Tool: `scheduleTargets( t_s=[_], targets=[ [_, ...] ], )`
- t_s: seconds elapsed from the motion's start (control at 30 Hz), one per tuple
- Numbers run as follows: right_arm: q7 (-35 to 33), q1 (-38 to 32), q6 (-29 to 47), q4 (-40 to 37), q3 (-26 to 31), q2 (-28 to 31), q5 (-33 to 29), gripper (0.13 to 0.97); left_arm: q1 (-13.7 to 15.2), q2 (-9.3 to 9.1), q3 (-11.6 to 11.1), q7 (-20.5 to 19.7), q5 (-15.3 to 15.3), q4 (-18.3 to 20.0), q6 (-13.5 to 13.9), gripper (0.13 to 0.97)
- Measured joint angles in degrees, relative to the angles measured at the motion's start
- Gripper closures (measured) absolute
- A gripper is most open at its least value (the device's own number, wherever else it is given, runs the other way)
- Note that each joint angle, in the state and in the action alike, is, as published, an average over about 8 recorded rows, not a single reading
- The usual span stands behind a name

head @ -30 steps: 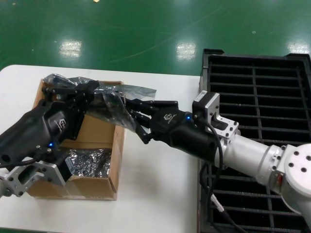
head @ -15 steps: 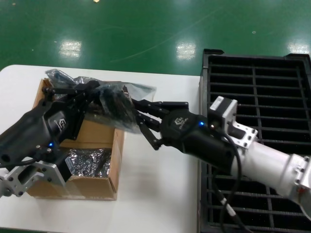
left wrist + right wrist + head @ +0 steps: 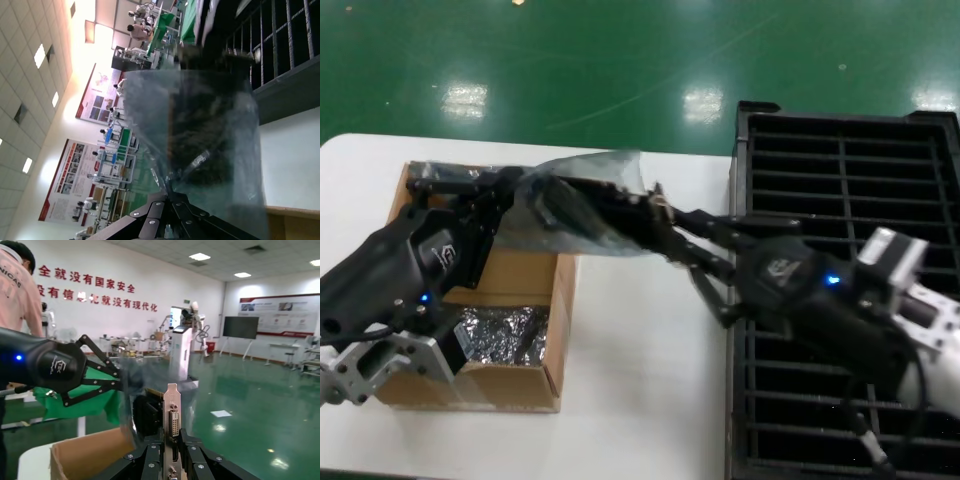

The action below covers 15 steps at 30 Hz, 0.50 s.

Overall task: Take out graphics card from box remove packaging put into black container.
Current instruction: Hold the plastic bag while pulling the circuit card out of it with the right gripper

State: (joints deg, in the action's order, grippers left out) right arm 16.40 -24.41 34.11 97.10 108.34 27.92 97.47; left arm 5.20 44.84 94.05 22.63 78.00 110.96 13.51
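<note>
Left gripper (image 3: 495,195) over the far edge of the box (image 3: 520,290), fingers clenched on one end of the packaging (image 3: 585,175); same bag fills the left wrist view, pinched at the finger tips (image 3: 167,192). Bag stretched out level from the box toward the black container (image 3: 880,180), raised above the white table (image 3: 640,400), open end toward the container side.

Right gripper (image 3: 665,225) between box and black container, over the table, fingers closed on the graphics card (image 3: 575,215). Card partly inside the bag, dark board visible through the plastic, bracket end at the right fingers. In the right wrist view, silver bracket (image 3: 173,412) upright between the finger pads (image 3: 152,452), port visible on it, dark board behind with bag film draped over it; left gripper (image 3: 107,377) seen beyond, holding the bag above the box rim (image 3: 85,452).

Card across the box's container-side wall, bracket end over the table, not over the container. Right arm body lying across the container's near slots.

Inside the box, near end: shiny crinkled bagged bundle (image 3: 505,335), partly hidden by the left arm. Box on the table well apart from the container; container at the table's edge, ribbed slots open upward. Green floor (image 3: 620,70) beyond.
</note>
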Motion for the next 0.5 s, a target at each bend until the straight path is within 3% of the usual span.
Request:
scheduleTargets(
  t_s=[0.5],
  targets=[
    [-2.92,19.24,-3.25,14.49,-16.36,13.92,4.75,0.909,0.00,0.00,0.00,0.00,0.00,0.00,0.00,0.958]
  ],
)
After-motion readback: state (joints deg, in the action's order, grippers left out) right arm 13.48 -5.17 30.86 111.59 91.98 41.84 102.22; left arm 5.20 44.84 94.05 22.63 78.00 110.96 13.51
